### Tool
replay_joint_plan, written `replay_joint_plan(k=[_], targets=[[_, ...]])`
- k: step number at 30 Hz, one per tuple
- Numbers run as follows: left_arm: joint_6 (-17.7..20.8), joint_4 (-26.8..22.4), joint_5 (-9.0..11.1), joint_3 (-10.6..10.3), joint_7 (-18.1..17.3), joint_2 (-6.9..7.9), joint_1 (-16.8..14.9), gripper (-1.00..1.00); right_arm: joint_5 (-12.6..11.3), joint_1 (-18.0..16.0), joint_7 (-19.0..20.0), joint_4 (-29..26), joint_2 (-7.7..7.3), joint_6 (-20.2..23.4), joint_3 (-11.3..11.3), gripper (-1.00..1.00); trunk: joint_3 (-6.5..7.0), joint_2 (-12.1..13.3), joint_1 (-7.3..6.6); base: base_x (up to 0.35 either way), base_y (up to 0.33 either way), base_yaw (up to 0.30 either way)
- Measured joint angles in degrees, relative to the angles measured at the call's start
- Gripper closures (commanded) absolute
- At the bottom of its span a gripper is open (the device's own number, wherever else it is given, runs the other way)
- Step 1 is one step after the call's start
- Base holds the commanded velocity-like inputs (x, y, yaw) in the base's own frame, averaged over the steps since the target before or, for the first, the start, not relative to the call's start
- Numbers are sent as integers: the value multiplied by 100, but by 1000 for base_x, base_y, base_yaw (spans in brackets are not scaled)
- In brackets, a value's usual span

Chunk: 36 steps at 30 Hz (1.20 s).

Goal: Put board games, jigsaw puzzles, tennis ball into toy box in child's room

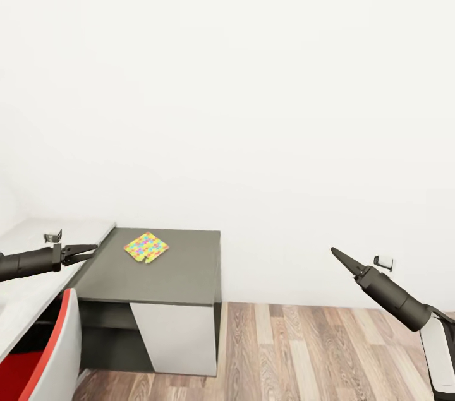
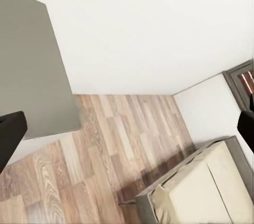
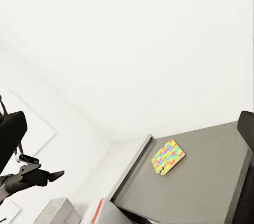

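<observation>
the robot looks to be in transit, with the toy box, the board games and the tennis ball yet to be found, so most of the task seems left. one jigsaw puzzle [image 1: 146, 246] lies flat near the back of the dark grey surface [image 1: 183, 278], untouched. the left pincer [image 1: 87, 252] hovers beside that surface's near corner, spread a little and empty; the right pincer [image 1: 338, 254] hangs well apart over the wooden floor [image 1: 316, 350], spread wide open, holding nothing. the left wrist view adds a bed [image 2: 203, 187] on the floor; the right wrist view shows the puzzle from the side.
</observation>
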Motion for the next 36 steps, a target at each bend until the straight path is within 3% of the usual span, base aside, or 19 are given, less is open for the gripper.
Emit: replay_joint_plan(k=[27, 36], targets=[[0, 7, -13, -11, -1, -14, 2, -100, 17, -1, -16, -8, 1, -15, 8, -100, 0, 0, 1, 68, 16, -34], [24, 21, -69, -24, -1, -34, 2, -100, 26, -1, -145, -7, 1, -17, 19, -100, 0, 0, -1, 215, 0, 0]])
